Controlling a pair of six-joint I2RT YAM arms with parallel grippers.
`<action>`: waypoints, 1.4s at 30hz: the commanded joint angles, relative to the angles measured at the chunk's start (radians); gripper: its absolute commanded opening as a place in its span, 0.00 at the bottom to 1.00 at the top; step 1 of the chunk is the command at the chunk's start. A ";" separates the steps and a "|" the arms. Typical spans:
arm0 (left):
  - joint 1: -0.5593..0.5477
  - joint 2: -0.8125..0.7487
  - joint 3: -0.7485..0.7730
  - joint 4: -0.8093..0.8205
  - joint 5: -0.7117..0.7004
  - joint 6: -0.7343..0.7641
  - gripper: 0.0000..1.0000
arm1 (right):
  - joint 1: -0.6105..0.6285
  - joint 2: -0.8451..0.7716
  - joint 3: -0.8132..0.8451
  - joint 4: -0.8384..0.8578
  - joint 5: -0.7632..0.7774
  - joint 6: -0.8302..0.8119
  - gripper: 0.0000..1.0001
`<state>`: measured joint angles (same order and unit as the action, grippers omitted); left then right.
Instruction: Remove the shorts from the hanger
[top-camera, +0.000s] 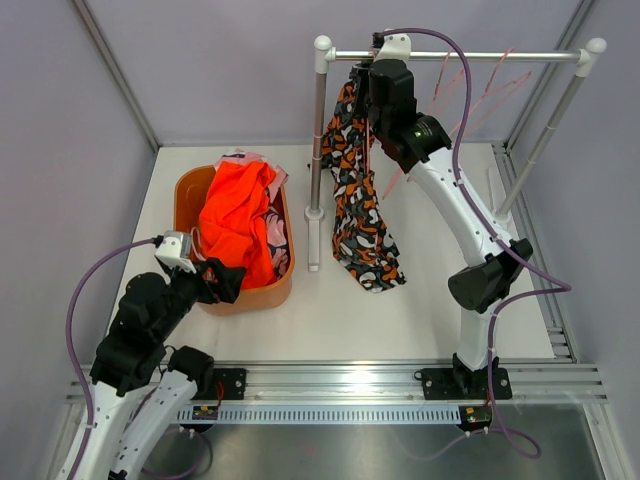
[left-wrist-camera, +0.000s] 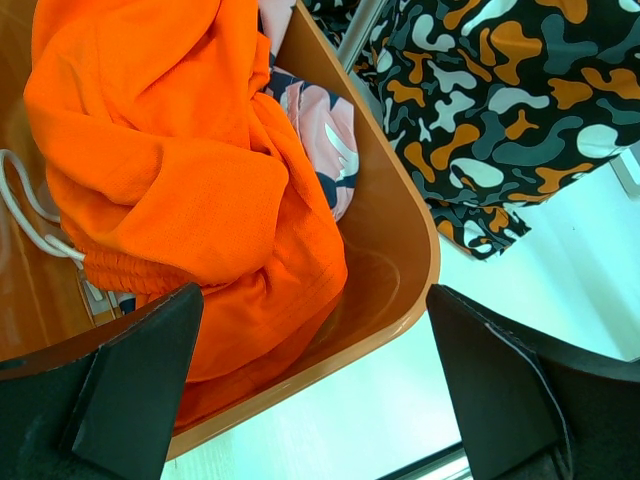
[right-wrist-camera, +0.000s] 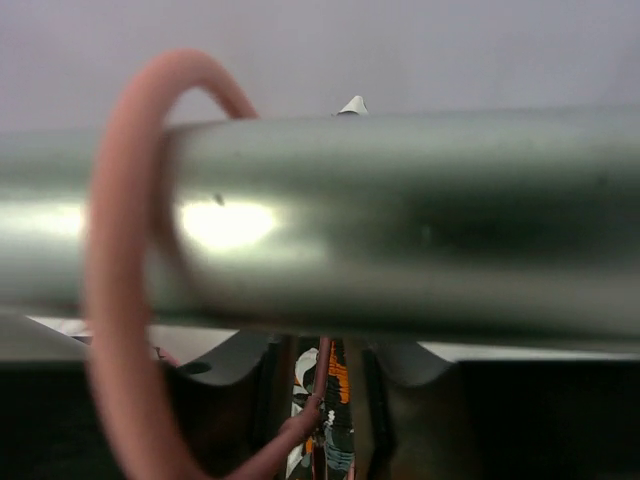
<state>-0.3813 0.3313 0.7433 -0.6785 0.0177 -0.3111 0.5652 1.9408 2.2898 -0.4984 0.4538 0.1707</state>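
Three pairs of shorts on show, and only one is up on the rail: the black fabric shorts with the orange-and-white blotch pattern (top-camera: 358, 205) hang from a thin pink hanger (right-wrist-camera: 120, 250) hooked over the horizontal silver metal rail (top-camera: 480, 55). Their hem drops low over the white worktop (top-camera: 430, 310), though I cannot tell whether it touches. Over on the left, the plain bright orange shorts (top-camera: 235, 215) lie heaped in the oval orange plastic tub (top-camera: 188, 190), white drawstring (left-wrist-camera: 20, 200) trailing at one side. The pink shorts with navy and white shapes (left-wrist-camera: 325, 140) are tucked underneath them against the tub wall. The left fingers (left-wrist-camera: 130, 400) are spread wide with nothing between them, hovering at the near end of the tub just above its rim. The right arm (top-camera: 450, 200) reaches up to the rail, and the right fingers (right-wrist-camera: 410, 420) sit just below it. One stands on each side of the hanger's stem and the top of the black shorts, with a narrow gap between. Whether they actually pinch the fabric, I cannot tell. More pink hangers (top-camera: 475, 85) dangle along the rail to the right.
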 joint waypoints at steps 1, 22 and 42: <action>-0.005 0.008 -0.005 0.051 -0.013 0.001 0.99 | 0.007 -0.025 0.005 0.034 0.036 -0.020 0.26; -0.005 0.067 0.011 0.050 -0.005 -0.002 0.99 | 0.009 -0.290 -0.015 -0.235 -0.056 -0.036 0.00; -0.619 0.822 0.686 0.238 -0.471 -0.071 0.99 | 0.068 -0.666 -0.515 -0.347 -0.188 0.105 0.00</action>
<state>-0.9241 1.0393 1.3598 -0.5388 -0.3035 -0.3786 0.5938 1.3170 1.8130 -0.8696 0.2825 0.2283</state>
